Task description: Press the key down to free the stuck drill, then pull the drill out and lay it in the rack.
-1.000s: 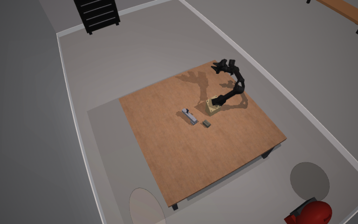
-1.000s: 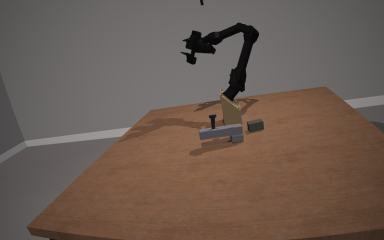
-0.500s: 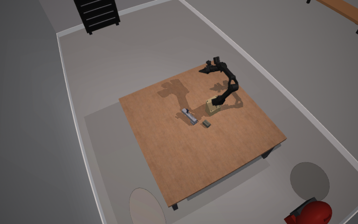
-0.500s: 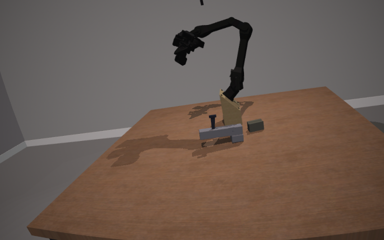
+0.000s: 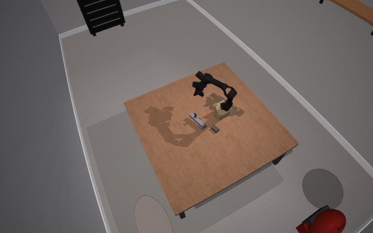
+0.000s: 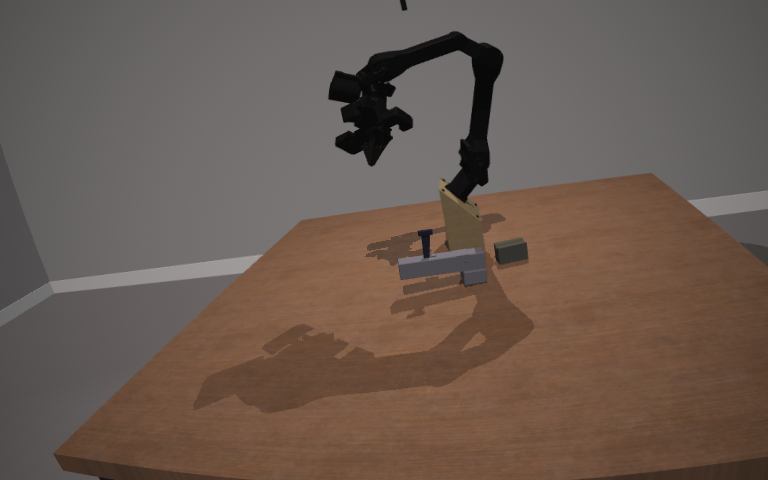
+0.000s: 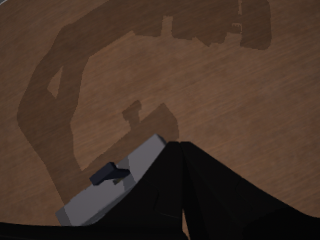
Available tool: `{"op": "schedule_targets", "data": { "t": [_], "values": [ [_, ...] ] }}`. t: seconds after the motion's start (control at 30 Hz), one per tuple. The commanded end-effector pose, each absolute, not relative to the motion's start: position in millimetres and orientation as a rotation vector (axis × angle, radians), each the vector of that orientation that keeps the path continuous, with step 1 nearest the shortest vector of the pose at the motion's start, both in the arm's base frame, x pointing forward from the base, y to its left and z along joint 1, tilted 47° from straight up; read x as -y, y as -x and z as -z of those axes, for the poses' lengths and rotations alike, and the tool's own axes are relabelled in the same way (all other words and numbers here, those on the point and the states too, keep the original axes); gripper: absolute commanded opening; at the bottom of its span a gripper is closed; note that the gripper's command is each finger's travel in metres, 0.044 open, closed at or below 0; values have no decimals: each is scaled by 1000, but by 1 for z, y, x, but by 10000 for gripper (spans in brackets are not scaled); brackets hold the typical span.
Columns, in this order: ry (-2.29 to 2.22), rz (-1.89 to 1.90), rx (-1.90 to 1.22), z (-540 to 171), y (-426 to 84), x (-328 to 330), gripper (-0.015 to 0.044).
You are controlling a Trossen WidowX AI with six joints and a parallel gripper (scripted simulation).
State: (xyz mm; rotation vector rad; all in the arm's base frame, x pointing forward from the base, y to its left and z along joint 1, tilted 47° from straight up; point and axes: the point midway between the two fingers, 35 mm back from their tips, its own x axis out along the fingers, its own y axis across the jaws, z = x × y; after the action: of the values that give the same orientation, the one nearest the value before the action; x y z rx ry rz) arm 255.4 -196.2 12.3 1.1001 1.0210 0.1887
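Clenched on nothing, the black claw (image 6: 372, 152) hangs high above the wooden table (image 6: 566, 367), its fingers pinched to one downward point. Down on the table, the dark key (image 6: 425, 242) stands upright in the grey block (image 6: 441, 263) (its T-shaped top shows in the wrist view), and the tan arm base (image 6: 461, 223) rises just behind. A small olive box (image 6: 510, 250) sits at three o'clock from that block, slightly apart.

drill (image 6: 424, 242) in block (image 6: 441, 263), rack (image 6: 511, 250) beside
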Motion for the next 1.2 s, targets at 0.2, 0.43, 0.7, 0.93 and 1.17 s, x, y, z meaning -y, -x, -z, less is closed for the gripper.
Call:
{"op": "schedule_targets", "data": {
  "t": [0.2, 0.43, 0.7, 0.93, 1.17],
  "values": [
    [-583, -693, -1356, 5, -296, 75, 0],
    [-371, -901, -1440, 10, -296, 32, 0],
    [-384, -892, -1439, 11, -295, 31, 0],
    [-373, -900, -1440, 17, -295, 24, 0],
    [-372, -901, -1440, 20, -294, 21, 0]
  ]
}}
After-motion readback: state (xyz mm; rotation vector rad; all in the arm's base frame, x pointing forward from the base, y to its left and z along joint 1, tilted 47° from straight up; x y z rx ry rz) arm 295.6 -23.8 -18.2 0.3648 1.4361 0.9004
